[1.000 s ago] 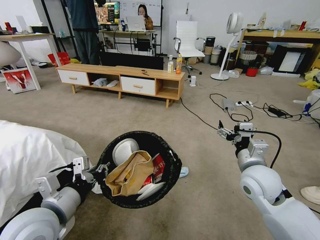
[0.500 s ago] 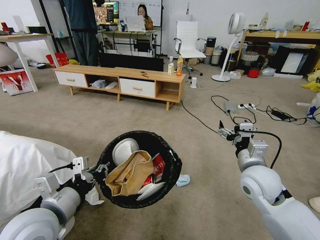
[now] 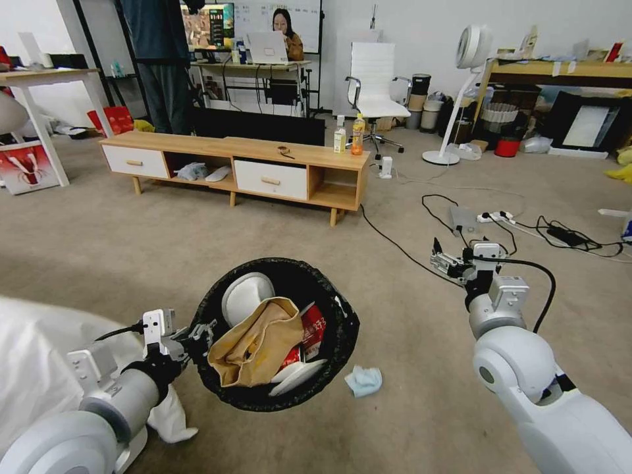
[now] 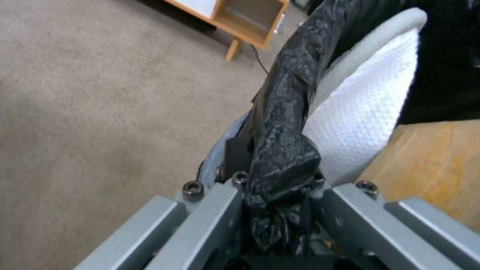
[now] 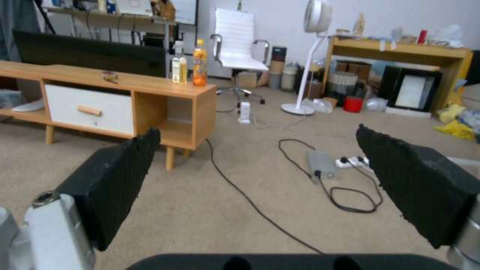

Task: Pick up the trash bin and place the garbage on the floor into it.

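Left gripper (image 3: 197,332) was clamped on the rim of the trash bin (image 3: 342,329), holding it up off the floor (image 3: 421,368); left wrist view had the black liner (image 4: 285,150) bunched between its jaws. Bin sat front and center, just right of the left arm. Inside: crumpled brown paper bag (image 3: 257,342), red-and-white carton (image 3: 313,332) beside it, white lid flaps (image 3: 247,296) showing at the far and near sides. Light-blue face mask (image 3: 364,380) lay on the carpet, just past the bin's lower right edge, not touching it. A corner of the large white cloth at the left hung down to the floor by the left arm. Right gripper (image 3: 447,263) was out front at the right, over bare carpet and a black cable (image 3: 395,245); pads (image 5: 115,180) wide apart, nothing between them.
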Robot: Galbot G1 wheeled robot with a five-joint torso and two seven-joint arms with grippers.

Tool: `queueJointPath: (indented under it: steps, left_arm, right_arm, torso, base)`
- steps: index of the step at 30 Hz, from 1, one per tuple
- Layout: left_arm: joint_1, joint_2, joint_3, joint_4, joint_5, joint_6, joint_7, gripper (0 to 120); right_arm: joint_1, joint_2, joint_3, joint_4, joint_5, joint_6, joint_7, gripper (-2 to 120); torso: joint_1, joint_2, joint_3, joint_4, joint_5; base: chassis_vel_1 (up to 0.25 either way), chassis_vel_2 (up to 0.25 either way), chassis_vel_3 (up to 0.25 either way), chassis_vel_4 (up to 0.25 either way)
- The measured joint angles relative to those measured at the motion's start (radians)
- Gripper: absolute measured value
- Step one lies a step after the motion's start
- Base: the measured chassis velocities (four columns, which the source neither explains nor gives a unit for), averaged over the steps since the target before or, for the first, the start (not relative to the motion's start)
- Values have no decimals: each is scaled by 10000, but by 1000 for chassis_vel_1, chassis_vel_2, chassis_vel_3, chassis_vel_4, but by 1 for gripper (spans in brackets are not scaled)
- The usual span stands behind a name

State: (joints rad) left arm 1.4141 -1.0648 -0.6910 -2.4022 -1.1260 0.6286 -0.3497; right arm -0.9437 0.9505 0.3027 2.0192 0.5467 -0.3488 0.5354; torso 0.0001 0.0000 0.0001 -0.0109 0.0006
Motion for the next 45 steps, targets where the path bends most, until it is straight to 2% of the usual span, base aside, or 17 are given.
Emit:
queueJointPath:
  steps: [1,14,18,22,25,26,28,29,30,31,32,33,35,36,43,44,45]
  left_arm:
    - [-12,0,2,6,0,0,-2,2]
    - [-23,2,1,30,-19,0,-12,2]
    - [-23,13,1,39,-20,0,-16,2]
    - [-23,14,7,42,-20,-1,-23,2]
    - [-8,25,-4,42,-27,-1,-27,2]
    - [-8,25,-4,42,-27,-1,-27,2]
    - [22,36,-30,49,-36,3,-30,2]
    - [22,36,-30,49,-36,3,-30,2]
    - [29,39,-32,61,-37,6,-33,2]
    - [31,38,-32,67,-37,9,-34,2]
    - [31,38,-32,67,-37,9,-34,2]
    - [31,34,-30,75,-40,12,-34,2]
    - [30,19,-17,83,-40,15,-35,2]
    - [30,19,-17,83,-40,15,-35,2]
    - [131,18,-35,76,-54,19,-11,2]
    - [146,18,-42,74,-56,19,0,2]
    - [162,12,-50,71,-57,19,12,2]
  right_arm:
    - [8,0,1,0,-1,2,0,100]
    - [35,26,-20,-54,-17,43,-3,100]
    - [29,11,-30,-184,-207,475,-107,100]
    - [-21,-32,-38,-176,-245,435,-135,100]
    - [-227,-184,16,184,68,-370,-145,100]
    - [-227,-184,16,184,68,-370,-145,100]
    - [-544,-445,210,892,878,-2003,-355,100]
    - [-544,-445,210,892,878,-2003,-355,100]
    - [-683,-589,295,1305,1454,-3012,-483,100]
    - [-787,-704,314,1565,1892,-3488,-560,100]
    - [-787,-704,314,1565,1892,-3488,-560,100]
    - [-921,-848,303,1775,2202,-3787,-790,100]
    - [-1171,-1099,192,1860,1929,-3962,-1764,100]
    - [-1171,-1099,192,1860,1929,-3962,-1764,100]
    - [-1699,-1622,-306,1849,1087,-3976,-3426,100]
    - [-1924,-1799,-373,1795,758,-3811,-3963,100]
    - [-2242,-1989,-406,1622,215,-3273,-4803,100]
  torso:
    - [-1,0,-1,0,-11]
    - [-1,0,-1,0,-8]
    - [0,0,0,-3,-9]
    - [0,0,1,5,-9]
    - [-1,0,-1,-1,-5]
    - [-1,0,-1,-1,-5]
    - [-2,0,-2,-3,-6]
    - [-2,0,-2,-3,-6]
    - [-1,1,-2,-3,-6]
    - [-1,1,-2,-2,-8]
    - [-1,1,-2,-2,-8]
    - [-1,1,-2,-2,-10]
    - [-1,1,-1,-1,-7]
    - [-1,1,-1,-1,-7]
    - [-1,1,-2,1,-6]
    - [-1,1,-2,3,-7]
    - [-1,0,-2,-3,-6]
  base:
    - [-204,203,192,-204]
    - [-176,180,175,-177]
    - [-195,183,189,-194]
    - [-81,103,93,-88]
    - [0,0,0,0]
    - [0,0,0,0]
    - [21,-27,-11,16]
    - [0,0,0,0]
    - [0,0,0,0]
    - [0,0,0,0]
    - [0,0,0,0]
    - [0,0,0,0]
    - [0,0,0,0]
    - [0,0,0,0]
    - [0,0,0,0]
    - [0,0,0,0]
    - [0,0,0,0]
